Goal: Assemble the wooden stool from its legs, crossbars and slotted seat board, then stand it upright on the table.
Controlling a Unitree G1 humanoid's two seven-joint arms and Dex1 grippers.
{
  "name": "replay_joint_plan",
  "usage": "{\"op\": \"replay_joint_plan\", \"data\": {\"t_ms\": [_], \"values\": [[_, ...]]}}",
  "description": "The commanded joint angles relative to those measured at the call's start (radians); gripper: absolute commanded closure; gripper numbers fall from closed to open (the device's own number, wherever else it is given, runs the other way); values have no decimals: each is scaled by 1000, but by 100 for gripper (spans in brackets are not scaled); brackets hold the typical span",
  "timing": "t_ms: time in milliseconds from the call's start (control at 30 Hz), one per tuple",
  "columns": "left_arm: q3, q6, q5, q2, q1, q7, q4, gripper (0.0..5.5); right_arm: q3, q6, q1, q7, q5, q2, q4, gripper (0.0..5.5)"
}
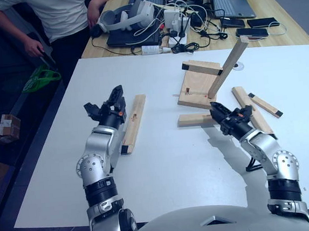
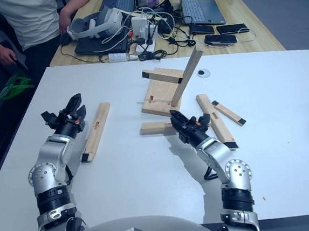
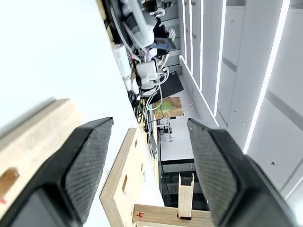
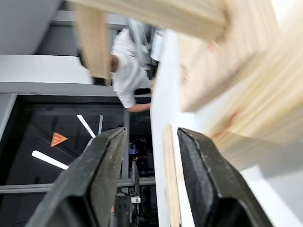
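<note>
Near seat board, right claw.

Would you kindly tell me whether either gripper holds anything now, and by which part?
Nothing is held: the left gripper is open beside the long plank, the right gripper open by the short block.

Little legible here. The wooden bar on the seat board carries a small red handwritten mark — looks like a 4, not certain. An orange triangular warning sign sits on the dark wall behind — symbol too small to read. The cardboard box has a green label, print unreadable.
</note>
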Motion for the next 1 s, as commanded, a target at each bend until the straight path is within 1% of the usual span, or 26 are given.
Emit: {"op": "replay_joint_plan", "data": {"t_ms": [33,100,167,267,300,367,400,467,533,667,833,900,1000], "values": [[-3,16,45,7,-13,2,11,274,5,15,16,-1,-52,10,-8,329],[-20,45,69,33,-16,-22,-11,274,38,54,25,66,-111,-27,-71,329],[-69,91,135,91,-28,-69,-52,274,100,96,11,221,-237,-131,-190,329],[-151,132,254,160,-49,-132,-102,274,89,120,-63,377,-315,-238,-226,329],[-201,125,336,190,-59,-150,-122,274,98,114,-100,463,-375,-299,-223,329],[-285,98,493,236,-73,-176,-147,274,134,84,-145,586,-506,-382,-219,329],[-333,80,576,257,-79,-187,-162,274,168,43,-162,627,-598,-408,-212,329],[-385,42,690,264,-87,-197,-178,274,227,-43,-169,680,-757,-432,-201,329],[-409,-14,781,260,-86,-213,-187,274,272,-152,-138,703,-908,-430,-178,329],[-444,-105,918,254,-57,-268,-187,274,281,-378,-25,650,-1129,-349,-134,329],[-476,-184,1046,210,-24,-262,-186,274,296,-454,60,717,-1173,-290,-115,329],[-509,-215,1116,200,-14,-263,-183,277,290,-478,76,709,-1197,-261,-98,336],[-517,-242,1172,156,7,-237,-189,277,269,-510,86,684,-1220,-220,-93,336]]}}
